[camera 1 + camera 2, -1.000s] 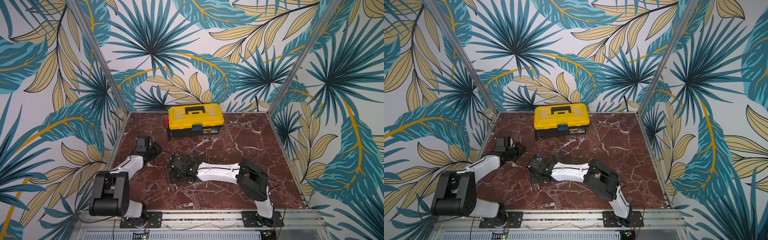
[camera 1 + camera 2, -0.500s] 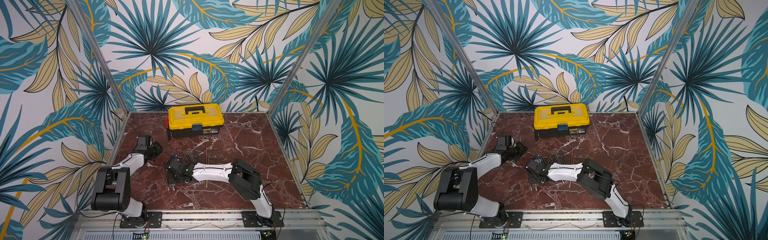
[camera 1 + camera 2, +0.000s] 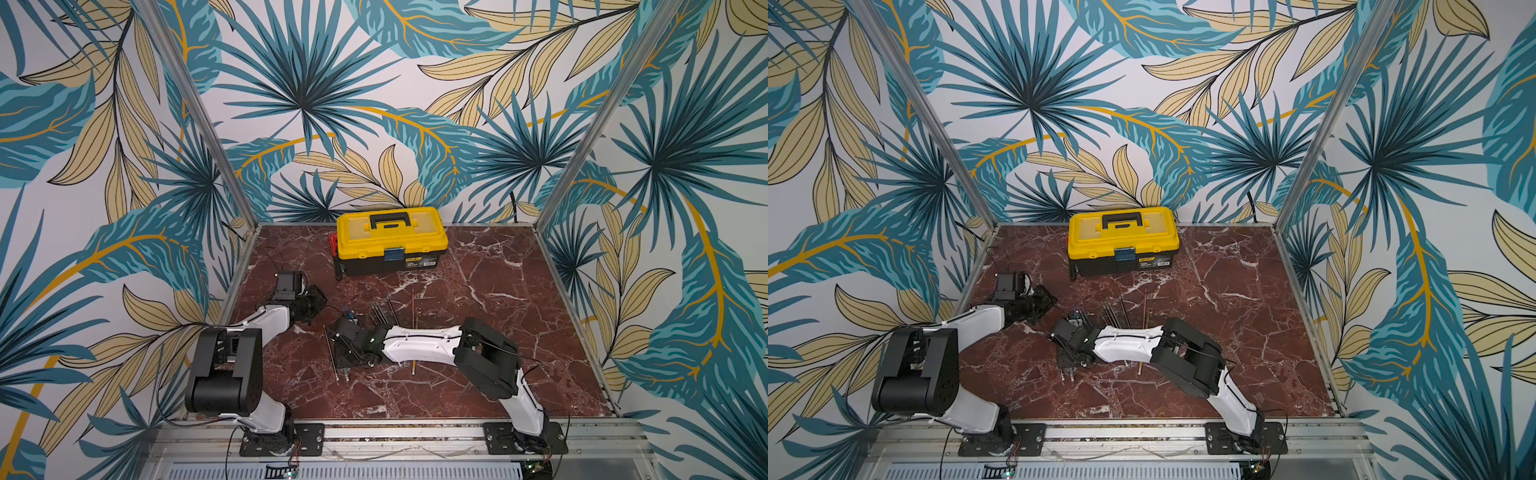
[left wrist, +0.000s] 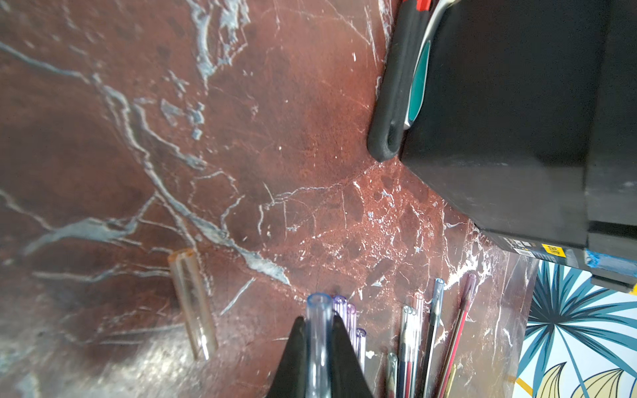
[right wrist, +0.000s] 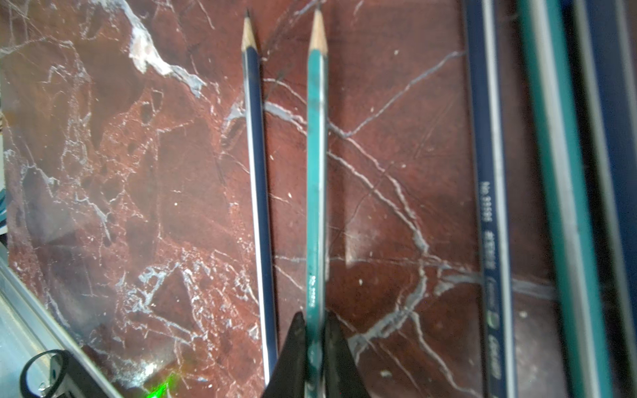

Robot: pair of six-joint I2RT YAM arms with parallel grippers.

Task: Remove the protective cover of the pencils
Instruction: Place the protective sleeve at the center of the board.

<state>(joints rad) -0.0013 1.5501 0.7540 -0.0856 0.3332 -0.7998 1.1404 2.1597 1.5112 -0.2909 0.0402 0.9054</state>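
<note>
**Fingers clamp a clear cap; the other pair hugs a green pencil**

The left gripper is pinched narrow on a bluish clear cap, near the capped pencils. An orange-tinted cap lies loose on the marble. The right gripper closes narrowly on the green pencil, whose sharpened tip is bare. A blue pencil lies just beside it, also uncapped. In both top views the pencils lie mid-table, in front of the yellow toolbox.
</note>
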